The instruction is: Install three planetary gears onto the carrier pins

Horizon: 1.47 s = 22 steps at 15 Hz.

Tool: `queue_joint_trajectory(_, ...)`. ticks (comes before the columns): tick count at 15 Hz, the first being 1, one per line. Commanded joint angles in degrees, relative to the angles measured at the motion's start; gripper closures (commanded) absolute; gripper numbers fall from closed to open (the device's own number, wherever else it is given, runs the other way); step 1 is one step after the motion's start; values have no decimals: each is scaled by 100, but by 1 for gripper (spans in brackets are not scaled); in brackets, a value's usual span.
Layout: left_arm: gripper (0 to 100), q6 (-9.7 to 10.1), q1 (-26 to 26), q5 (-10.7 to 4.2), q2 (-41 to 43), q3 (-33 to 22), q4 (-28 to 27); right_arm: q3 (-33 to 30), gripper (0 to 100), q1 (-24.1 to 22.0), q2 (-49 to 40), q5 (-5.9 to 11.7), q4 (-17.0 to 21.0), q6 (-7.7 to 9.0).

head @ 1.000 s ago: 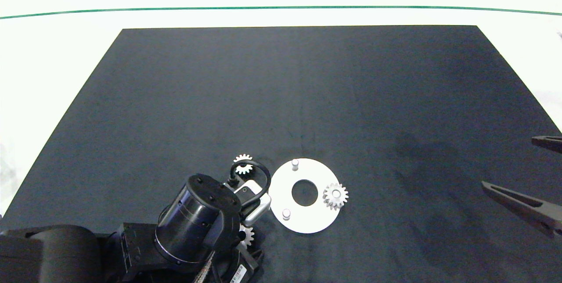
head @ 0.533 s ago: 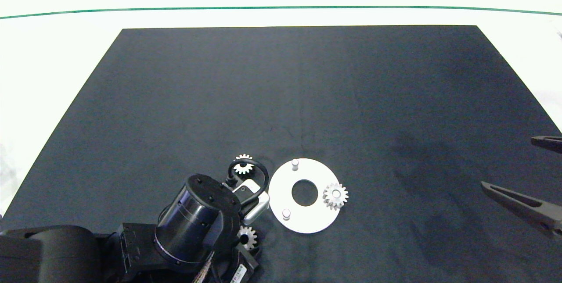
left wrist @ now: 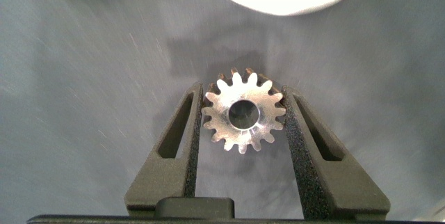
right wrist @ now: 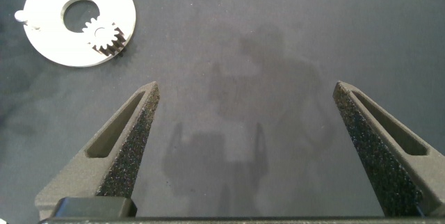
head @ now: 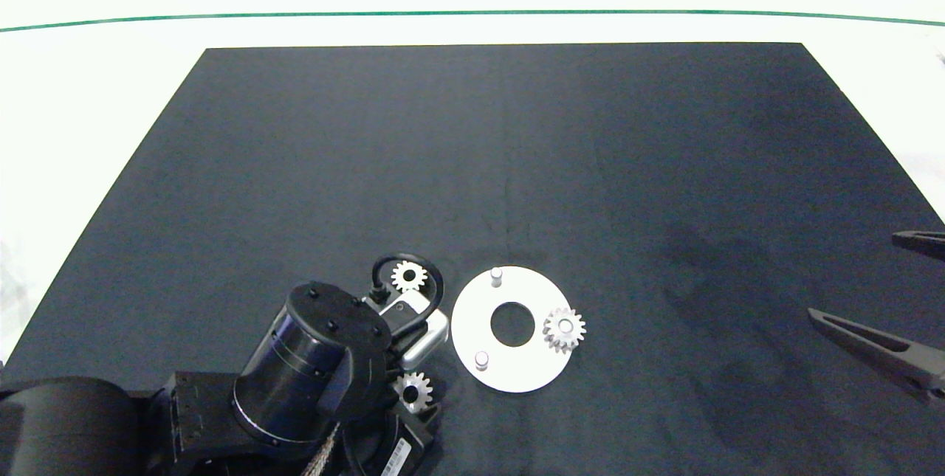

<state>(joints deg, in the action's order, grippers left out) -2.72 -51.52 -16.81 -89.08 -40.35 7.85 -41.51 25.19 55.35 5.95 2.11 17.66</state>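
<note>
Gripping one of the planetary gears (left wrist: 243,116) between its fingers (left wrist: 182,140), the left gripper (left wrist: 242,123) sits low beside the white disc (head: 526,376), near the desk's front edge. One gear (head: 564,329) is seated on a carrier pin; two pins (head: 497,274) stand bare, and a third gear (head: 408,276) lies nearby on the mat. The right gripper (right wrist: 243,120) hovers far right, fingers spread wide.

One gear (head: 565,329) on disc (head: 517,376); two gears (head: 408,276) left of disc.

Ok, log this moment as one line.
left gripper: shut on gear | right gripper: open, parked | disc: one gear seated
</note>
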Motion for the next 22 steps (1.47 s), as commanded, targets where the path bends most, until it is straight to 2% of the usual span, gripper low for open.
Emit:
queue_joint_trajectory(1, 78, -18, -78, -15, 66, -509, -143, 2, 0, 4, -41, 3, -9, 18)
queue_joint_trajectory(6, 78, -71, -421, -24, -356, -1115, -337, -6, 0, -5, -85, 3, -9, 18)
queue_joint_trajectory(8, 78, -185, -456, -24, -532, -1256, -337, -6, 0, -5, -85, 3, -9, 27)
queue_joint_trajectory(9, 78, -255, -456, -24, -637, -1291, -337, -6, 0, -5, -85, 3, -9, 27)
queue_joint_trajectory(12, 78, -282, -429, -24, -769, -1361, -319, -6, 0, -5, -85, 3, -9, 27)
queue_joint_trajectory(22, 78, -299, -394, -24, -919, -1528, -293, 11, 0, 4, -77, -6, 0, 88)
